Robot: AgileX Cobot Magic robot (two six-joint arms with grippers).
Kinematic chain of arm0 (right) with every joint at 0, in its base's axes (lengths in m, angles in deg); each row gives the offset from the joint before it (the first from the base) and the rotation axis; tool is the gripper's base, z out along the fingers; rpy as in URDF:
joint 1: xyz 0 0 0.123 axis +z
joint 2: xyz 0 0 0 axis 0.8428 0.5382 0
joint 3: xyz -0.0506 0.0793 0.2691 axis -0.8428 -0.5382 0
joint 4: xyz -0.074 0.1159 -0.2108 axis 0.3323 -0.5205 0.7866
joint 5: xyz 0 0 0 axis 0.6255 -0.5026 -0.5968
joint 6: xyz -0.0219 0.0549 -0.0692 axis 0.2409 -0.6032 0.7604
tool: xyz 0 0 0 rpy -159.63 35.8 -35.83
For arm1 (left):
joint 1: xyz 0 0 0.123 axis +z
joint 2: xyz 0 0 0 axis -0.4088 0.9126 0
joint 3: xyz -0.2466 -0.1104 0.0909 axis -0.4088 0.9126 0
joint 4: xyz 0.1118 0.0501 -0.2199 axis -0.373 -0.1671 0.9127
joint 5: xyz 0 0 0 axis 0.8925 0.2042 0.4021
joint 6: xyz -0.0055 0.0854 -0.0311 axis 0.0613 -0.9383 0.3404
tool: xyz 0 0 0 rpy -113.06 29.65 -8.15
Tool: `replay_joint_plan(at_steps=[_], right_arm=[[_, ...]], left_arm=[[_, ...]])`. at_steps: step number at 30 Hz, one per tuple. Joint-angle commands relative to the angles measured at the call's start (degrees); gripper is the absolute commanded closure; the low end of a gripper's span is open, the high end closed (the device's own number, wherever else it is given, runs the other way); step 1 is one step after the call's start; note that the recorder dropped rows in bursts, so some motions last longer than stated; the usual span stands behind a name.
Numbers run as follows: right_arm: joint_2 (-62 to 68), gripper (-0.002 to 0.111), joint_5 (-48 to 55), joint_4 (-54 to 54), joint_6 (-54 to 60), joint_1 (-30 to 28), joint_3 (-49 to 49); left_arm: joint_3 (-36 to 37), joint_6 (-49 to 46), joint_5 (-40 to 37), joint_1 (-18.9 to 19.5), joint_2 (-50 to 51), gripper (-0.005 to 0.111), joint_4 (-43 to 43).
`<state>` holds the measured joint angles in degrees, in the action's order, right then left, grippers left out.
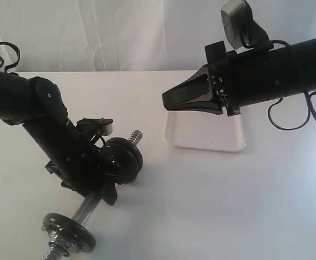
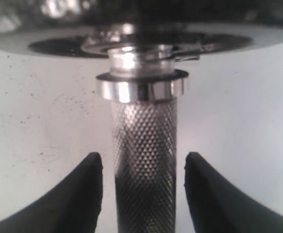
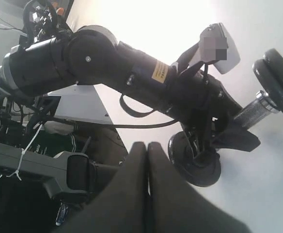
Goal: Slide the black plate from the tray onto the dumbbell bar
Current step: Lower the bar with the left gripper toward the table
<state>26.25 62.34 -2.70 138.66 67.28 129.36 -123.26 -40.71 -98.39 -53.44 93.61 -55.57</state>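
Note:
The dumbbell bar lies slanted on the white table, its threaded end pointing toward the tray. Two black discs sit together near that end, and a single disc sits near the other end. The tray holds no disc, and I cannot tell the black plate from the other discs. My left gripper is open, its fingers straddling the knurled bar with gaps on both sides. My right gripper is shut and empty, hovering over the tray's left edge.
A silver collar sits against a disc just beyond my left fingers. The left arm leans over the bar's middle. A white backdrop stands behind the table. In the right wrist view, equipment stands beyond the table's edge.

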Motion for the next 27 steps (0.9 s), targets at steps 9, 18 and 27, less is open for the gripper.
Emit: replay_joint_plan(at_steps=[9, 18, 27], right_arm=[[-0.5, 0.108, 0.4, -0.9, 0.0, -0.2, 0.2], [-0.7, 0.108, 0.4, 3.2, -2.8, -0.2, 0.2], [-9.8, 0.108, 0.4, 7.7, -3.0, -0.2, 0.2]], left_arm=[[-0.2, 6.3, 2.0, 0.0, 0.3, 0.107, -0.2], [-2.2, 6.6, 7.4, 0.0, 0.3, 0.107, -0.2], [-10.8, 6.7, 6.5, 0.0, 3.8, 0.107, -0.2]])
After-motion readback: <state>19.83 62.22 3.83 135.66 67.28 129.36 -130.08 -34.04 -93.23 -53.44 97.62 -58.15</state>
